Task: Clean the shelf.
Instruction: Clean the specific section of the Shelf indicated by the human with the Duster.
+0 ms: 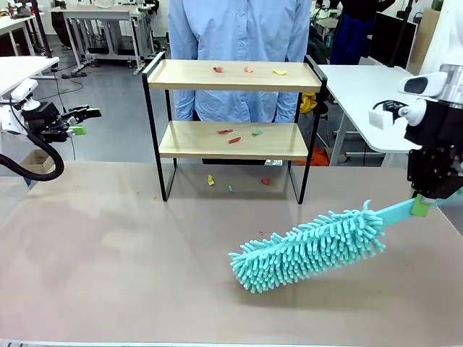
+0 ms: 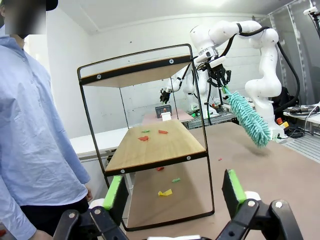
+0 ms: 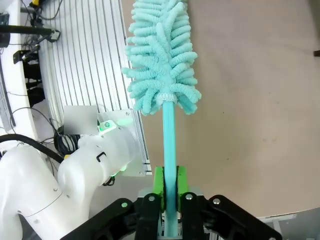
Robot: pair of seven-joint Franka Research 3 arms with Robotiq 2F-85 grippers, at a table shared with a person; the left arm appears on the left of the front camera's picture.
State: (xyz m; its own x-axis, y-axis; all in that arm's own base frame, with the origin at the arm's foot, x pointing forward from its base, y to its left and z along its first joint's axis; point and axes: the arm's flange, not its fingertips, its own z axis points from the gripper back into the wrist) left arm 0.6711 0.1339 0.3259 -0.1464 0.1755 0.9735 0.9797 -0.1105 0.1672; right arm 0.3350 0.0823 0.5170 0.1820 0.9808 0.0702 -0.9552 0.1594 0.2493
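The shelf [image 1: 233, 76] stands at the table's far middle, a black frame with two wooden boards [image 2: 150, 147]. Small coloured scraps [image 1: 248, 70] lie on the top board, on the lower board [image 1: 233, 139] and on the table beneath [image 1: 211, 180]. My right gripper [image 1: 422, 206] at the right edge is shut on the handle of a teal fluffy duster [image 1: 311, 246], whose head hangs just over the table in front of the shelf. The green pads [image 3: 159, 186] clamp the handle [image 3: 170, 145]. My left gripper [image 1: 79, 123] hovers open at the far left, level with the lower board, its fingers [image 2: 116, 192] empty.
A person in a light blue shirt [image 1: 239, 29] stands right behind the shelf. White tables [image 1: 369, 87] flank it at both sides. The brown tabletop [image 1: 130, 267] in front is bare.
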